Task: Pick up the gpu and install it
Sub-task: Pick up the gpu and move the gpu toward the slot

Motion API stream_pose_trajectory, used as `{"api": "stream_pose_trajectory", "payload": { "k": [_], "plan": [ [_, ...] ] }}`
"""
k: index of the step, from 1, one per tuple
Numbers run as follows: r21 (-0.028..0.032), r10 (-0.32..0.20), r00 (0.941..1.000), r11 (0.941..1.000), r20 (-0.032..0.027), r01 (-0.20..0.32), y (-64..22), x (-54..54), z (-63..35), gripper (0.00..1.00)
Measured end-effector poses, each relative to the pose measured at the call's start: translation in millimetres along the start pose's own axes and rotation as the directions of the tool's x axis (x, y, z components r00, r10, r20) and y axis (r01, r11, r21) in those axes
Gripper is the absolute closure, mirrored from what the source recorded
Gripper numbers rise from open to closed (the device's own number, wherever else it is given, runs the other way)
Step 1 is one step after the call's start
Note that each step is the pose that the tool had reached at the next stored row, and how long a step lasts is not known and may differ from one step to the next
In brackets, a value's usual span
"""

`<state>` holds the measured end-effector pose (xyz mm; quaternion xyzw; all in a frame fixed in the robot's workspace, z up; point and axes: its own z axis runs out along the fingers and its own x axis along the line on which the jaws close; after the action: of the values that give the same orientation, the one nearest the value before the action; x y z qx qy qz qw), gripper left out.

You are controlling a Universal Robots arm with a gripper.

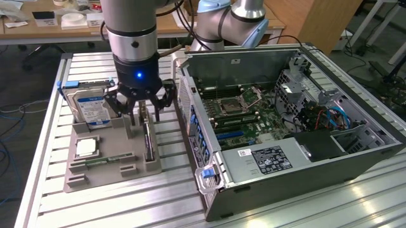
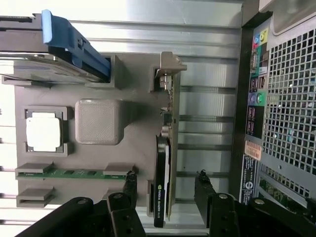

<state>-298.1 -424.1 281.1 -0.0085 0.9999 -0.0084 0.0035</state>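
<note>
Clearly the gripper [image 1: 140,113], at the exterior view's left, stands wide open above the upright gpu [image 2: 163,182], holding nothing.

Robotics lab, live at the PC-assembly bench.
Slotted aluminium table [image 1: 95,209] carrying an open computer tower [image 1: 285,118] at centre, a robot arm [image 1: 133,28] standing at top, cluttered wooden desk [image 1: 51,29] in the upper left.

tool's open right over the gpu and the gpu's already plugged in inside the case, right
Not quite. The tool is open over the gpu, but the gpu stands on edge in the grey tray beside the case, not plugged in inside it. The wrist view shows this.
</note>
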Motion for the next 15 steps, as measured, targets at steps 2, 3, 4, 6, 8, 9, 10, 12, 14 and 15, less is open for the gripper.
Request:
{"api": "stream_pose_trajectory", "payload": {
  "k": [2,3,4,6,8,9,10,12,14,15],
  "plan": [
    [0.0001,0.0,1.0,1.0,0.0001,0.0,0.1,0.0,3.3,0.41],
    [0.0002,0.0,1.0,1.0,0.0001,0.0,0.1,0.0,5.1,0.41],
    [0.0001,0.0,1.0,1.0,0.0001,0.0,0.1,0.0,6.9,0.41],
    [0.0002,0.0,1.0,1.0,0.0002,0.0,0.2,0.1,10.6,0.41],
    [0.0003,0.0,1.0,1.0,0.0005,0.0,0.2,0.1,14.2,0.41],
    [0.0005,0.0,1.0,1.0,0.001,0.0,0.3,0.3,16.0,0.41],
    [0.0007,0.001,1.0,1.0,0.0019,-0.001,0.4,0.7,17.8,0.41],
    [0.001,0.008,1.0,1.0,0.0045,-0.008,0.4,1.3,21.1,0.41],
    [0.0016,0.014,0.9999,0.9999,0.0063,-0.014,0.4,1.7,23.8,0.41],
    [0.002,0.016,0.9998,0.9999,0.0069,-0.016,0.4,1.6,25.2,0.41]
  ]
}}
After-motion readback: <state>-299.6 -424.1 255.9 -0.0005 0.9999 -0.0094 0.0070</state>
